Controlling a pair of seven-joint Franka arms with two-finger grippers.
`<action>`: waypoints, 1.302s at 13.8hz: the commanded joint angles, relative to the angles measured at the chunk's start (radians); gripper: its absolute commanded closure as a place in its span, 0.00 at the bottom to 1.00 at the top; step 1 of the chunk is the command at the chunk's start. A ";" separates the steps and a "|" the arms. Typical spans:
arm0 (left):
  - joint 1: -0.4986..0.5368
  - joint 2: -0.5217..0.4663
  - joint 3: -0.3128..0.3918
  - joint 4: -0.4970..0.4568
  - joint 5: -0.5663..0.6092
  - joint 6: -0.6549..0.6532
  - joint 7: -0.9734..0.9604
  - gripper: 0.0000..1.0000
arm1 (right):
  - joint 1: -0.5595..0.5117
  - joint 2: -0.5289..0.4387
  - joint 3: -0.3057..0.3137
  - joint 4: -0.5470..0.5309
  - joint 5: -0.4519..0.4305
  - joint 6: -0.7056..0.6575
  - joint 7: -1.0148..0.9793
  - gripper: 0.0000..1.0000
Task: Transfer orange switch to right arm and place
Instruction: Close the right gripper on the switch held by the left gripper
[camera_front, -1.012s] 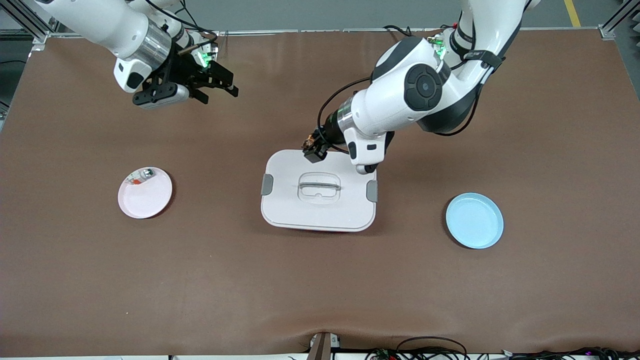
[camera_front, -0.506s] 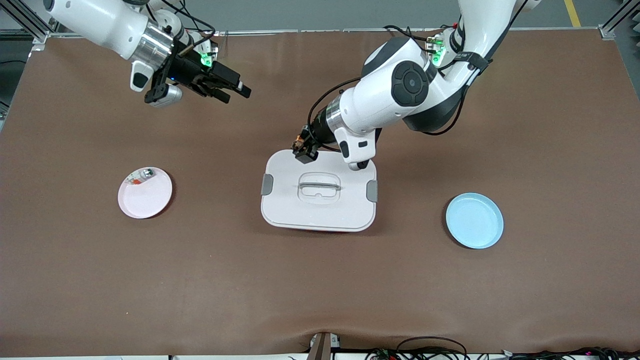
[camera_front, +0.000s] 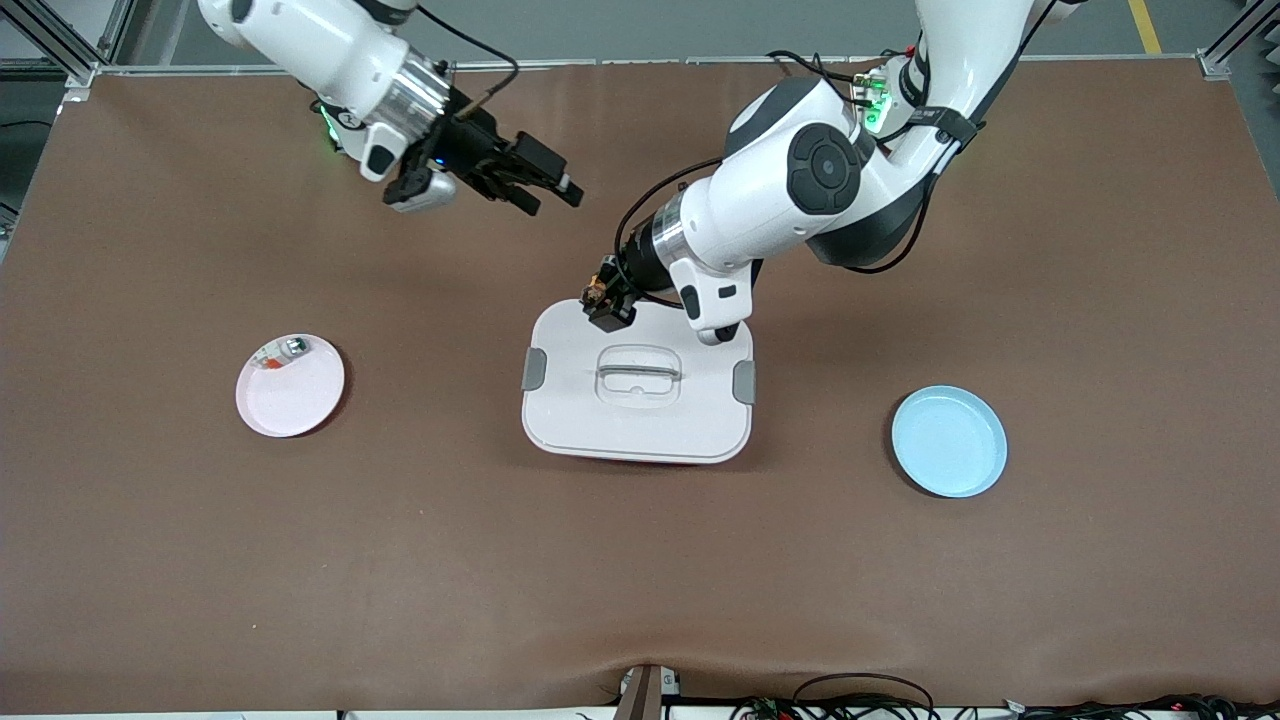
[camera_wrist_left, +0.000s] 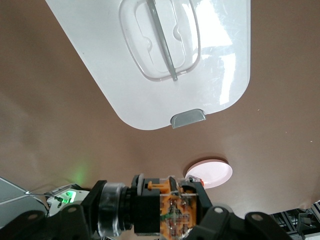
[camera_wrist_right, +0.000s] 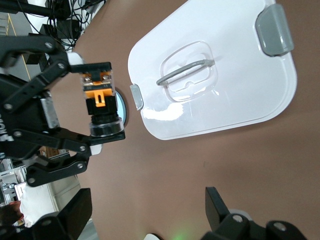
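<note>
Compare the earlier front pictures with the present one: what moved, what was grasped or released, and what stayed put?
The right pincer, open, swung from the right arm's end toward the table's middle, closing on the left pincer. That one drifted slightly the opposite way, over the white lidded box's edge, and stayed shut on the orange switch. Nothing was released. Box, pink plate and blue plate stayed.

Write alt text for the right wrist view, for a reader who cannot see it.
The left pincer holds the orange switch in the air beside a white lidded box on the brown table. The right pincer is open, with nothing between its fingers.
</note>
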 joint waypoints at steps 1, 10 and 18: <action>-0.007 0.014 0.002 0.036 -0.016 0.005 -0.009 1.00 | 0.008 0.052 -0.008 0.051 0.054 0.013 0.035 0.00; -0.007 0.014 0.002 0.038 -0.016 0.005 -0.002 1.00 | 0.003 0.230 -0.011 0.242 0.092 0.016 0.028 0.00; -0.007 0.014 0.005 0.050 -0.015 0.005 0.006 1.00 | -0.014 0.279 -0.012 0.271 0.077 0.013 -0.044 0.00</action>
